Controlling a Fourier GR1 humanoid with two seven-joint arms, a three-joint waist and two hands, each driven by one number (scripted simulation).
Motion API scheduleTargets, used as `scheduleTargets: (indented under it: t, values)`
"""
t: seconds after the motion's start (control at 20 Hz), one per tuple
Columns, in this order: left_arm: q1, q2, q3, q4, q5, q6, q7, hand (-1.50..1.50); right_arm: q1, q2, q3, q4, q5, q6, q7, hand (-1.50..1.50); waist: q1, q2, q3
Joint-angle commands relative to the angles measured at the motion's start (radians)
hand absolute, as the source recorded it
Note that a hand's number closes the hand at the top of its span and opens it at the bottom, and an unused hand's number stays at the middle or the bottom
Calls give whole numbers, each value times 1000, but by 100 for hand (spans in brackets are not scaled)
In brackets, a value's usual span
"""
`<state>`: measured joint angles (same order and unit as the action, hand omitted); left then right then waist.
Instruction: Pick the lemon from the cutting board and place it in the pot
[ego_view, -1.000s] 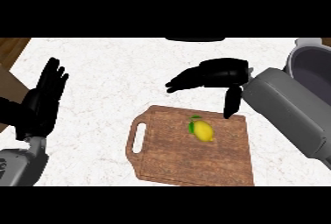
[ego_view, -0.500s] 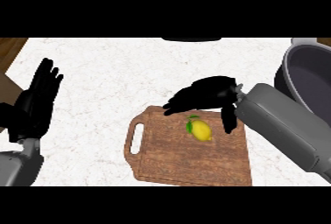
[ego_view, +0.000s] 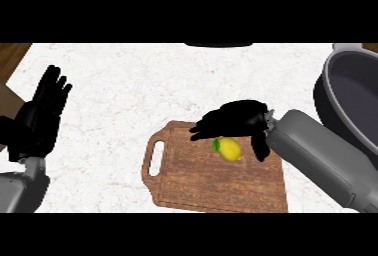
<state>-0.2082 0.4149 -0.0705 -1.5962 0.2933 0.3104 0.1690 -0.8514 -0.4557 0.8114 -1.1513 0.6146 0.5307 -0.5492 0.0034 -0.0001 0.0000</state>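
A yellow lemon (ego_view: 231, 149) with a green end lies on the upper part of a brown wooden cutting board (ego_view: 210, 184). My right hand (ego_view: 235, 119) hovers just above and behind the lemon, open, its fingers spread over the fruit's far side and its thumb hanging down at the lemon's right. Whether it touches the lemon I cannot tell. A dark grey pot (ego_view: 356, 98) stands at the right edge, partly cut off. My left hand (ego_view: 40, 116) rests open at the left edge, fingers up.
The cutting board has a handle slot (ego_view: 154, 157) on its left side. The white speckled counter (ego_view: 148, 85) meets brown wood (ego_view: 12, 55) at the far left. A dark object (ego_view: 219, 45) shows at the top edge.
My right hand has come down and toward the lemon, from behind the board to right over the fruit. My right arm has moved down, so more of the pot shows. The lemon has stayed in place.
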Motion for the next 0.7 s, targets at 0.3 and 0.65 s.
scheduleTargets:
  t: [0.3, 0.65]
  values:
    - [51, -55, 32, 25, -37, -59, -58, 0, 46, 61, -85, 51, 137, 28, -74, -150, 1, 0, 0]
    - [-21, -76, 50, 25, -80, -41, 21, 0, 66, 165, -95, 169, 270, -31, -76, -150, 1, 1, 0]
